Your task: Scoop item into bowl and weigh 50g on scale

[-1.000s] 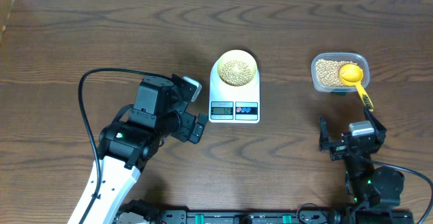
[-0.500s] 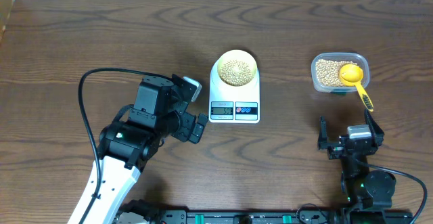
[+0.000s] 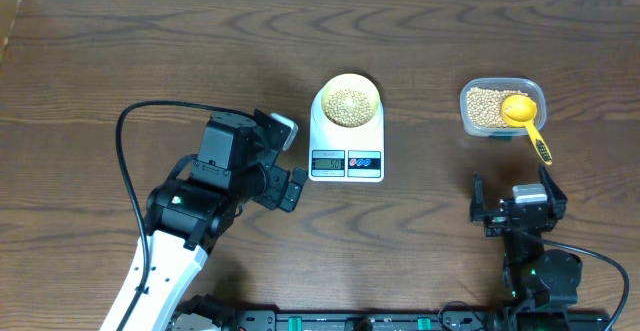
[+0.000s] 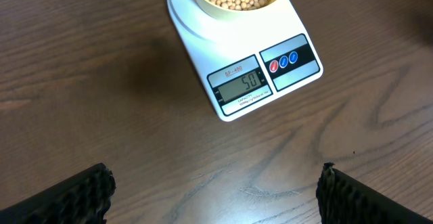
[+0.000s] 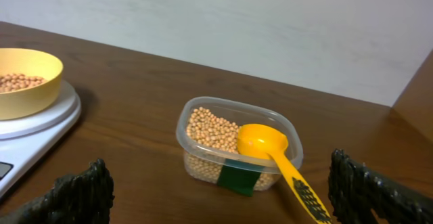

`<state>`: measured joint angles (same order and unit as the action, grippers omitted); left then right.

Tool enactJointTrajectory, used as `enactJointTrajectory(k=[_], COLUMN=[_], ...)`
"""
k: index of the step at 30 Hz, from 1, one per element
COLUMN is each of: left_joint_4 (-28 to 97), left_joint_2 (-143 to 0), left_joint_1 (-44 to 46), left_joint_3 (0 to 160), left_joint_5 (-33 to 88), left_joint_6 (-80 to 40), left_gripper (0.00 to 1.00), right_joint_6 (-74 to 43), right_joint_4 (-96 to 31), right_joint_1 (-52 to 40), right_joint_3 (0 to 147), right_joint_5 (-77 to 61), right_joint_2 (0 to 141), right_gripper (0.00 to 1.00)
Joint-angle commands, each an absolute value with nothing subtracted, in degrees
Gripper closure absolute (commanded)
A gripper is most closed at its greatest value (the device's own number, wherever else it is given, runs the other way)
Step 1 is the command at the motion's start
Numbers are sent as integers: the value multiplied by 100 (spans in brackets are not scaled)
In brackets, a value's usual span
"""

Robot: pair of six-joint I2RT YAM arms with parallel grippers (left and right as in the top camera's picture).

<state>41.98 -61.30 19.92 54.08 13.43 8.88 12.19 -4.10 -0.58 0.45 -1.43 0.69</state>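
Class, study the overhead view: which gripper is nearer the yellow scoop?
Right. The right gripper sits close to the handle end of the scoop, not touching it; the left gripper is far off, on the other side of the scale.

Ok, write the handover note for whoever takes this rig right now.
Left gripper: jaws open, empty, beside the scale.
Right gripper: jaws open, empty, on the near side of the tub.
Bowl sits on the scale with beans in it; display reads 50.
Scoop rests in the tub, handle over the rim.
Done: scooping and weighing, by the look of it.
Left: likely nothing but parking the arms.
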Motion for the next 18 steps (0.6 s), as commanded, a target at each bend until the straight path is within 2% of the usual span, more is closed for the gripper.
enactJointTrajectory(k=[1,18], left_joint_4=[4198,4198], left_joint_2=[-6136,-6136], left_joint_1=[1968,1968], left_joint_3=[5424,5424], left_joint_5=[1389,1389], left_joint_6=[899,899], left_gripper=[2,2], right_joint_6=[1247,1247], right_joint_4=[-451,-436], right_joint_1=[47,34], right_joint_3=[32,32], right_joint_5=[-38,-75], right_joint_2=[27,30], right_gripper=[1,1])
